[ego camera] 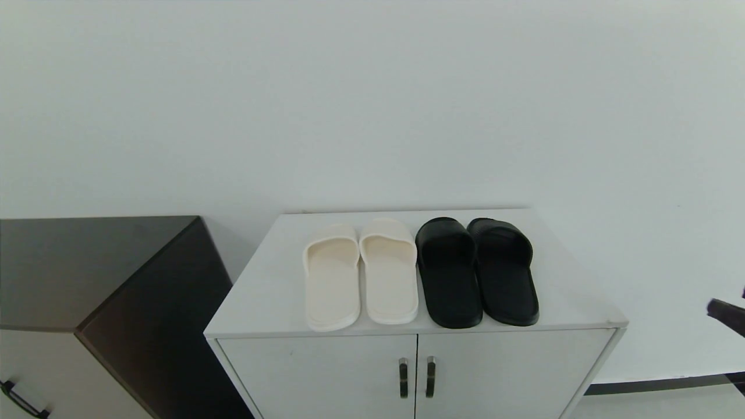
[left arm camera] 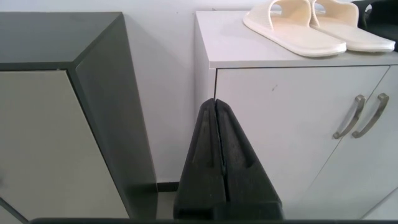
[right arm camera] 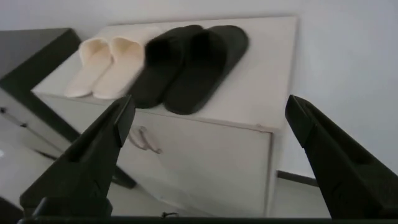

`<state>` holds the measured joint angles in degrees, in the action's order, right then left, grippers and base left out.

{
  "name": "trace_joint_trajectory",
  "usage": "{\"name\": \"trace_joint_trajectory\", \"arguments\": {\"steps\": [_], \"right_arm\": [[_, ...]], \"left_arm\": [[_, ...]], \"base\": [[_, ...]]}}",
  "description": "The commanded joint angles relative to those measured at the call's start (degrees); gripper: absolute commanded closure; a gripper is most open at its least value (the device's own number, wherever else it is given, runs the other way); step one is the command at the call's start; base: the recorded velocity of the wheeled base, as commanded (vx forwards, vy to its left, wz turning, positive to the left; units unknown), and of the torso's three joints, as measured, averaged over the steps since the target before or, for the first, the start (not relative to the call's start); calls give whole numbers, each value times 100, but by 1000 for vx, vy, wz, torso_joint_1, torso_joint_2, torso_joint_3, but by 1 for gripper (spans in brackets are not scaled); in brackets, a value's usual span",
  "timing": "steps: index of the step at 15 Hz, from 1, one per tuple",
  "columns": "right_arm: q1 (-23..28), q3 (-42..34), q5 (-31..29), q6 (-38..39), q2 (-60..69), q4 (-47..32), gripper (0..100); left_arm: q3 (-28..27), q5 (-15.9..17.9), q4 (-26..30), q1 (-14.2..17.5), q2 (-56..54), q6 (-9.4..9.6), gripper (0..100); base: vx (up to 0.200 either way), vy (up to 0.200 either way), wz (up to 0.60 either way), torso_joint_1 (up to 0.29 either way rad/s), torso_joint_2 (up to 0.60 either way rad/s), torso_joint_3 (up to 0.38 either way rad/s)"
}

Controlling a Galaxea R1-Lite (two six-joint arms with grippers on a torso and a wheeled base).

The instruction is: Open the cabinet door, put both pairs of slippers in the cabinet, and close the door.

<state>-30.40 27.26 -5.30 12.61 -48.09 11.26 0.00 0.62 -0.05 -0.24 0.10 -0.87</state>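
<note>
White slippers (ego camera: 389,279), black slippers (ego camera: 448,273) atop cabinet (ego camera: 262,291), my 12 o'clock (doors (ego camera: 326,372) shut). My left gripper (left arm camera: 215,106) pinched closed, right gripper (right arm camera: 209,106) spread wide.

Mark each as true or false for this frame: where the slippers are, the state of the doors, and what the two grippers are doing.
1. The white pair and the black pair lie on top of the white cabinet. True.
2. The cabinet's doors stand open. False: both are shut.
3. The black pair lies to the robot's left of the white pair. False: it lies to the right.
4. The left gripper is shut and holds nothing. True.
5. The right gripper is shut on a slipper. False: it is open and holds nothing.
</note>
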Motion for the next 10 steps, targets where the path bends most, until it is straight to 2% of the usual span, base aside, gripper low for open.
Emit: {"name": "trace_joint_trajectory", "arguments": {"steps": [1, 4, 6, 10], "right_arm": [[-1372, 719, -990, 585, -1308, 166, 0], [-1618, 1220, -1192, 612, -2134, 157, 0], [-1838, 1563, -1887, 664, -2899, 183, 0], [-1969, 2319, -2757, 1016, -4094, 183, 0]], "left_arm": [[0, -1, -4, -2, -1, -1, 100], [0, 8, -4, -2, -1, -1, 100], [0, 8, -4, -2, -1, -1, 100], [0, -9, -4, -2, -1, -1, 100]], "base": [[0, 0, 0, 0, 0, 0], [0, 0, 0, 0, 0, 0], [0, 0, 0, 0, 0, 0], [0, 0, 0, 0, 0, 0]]}}
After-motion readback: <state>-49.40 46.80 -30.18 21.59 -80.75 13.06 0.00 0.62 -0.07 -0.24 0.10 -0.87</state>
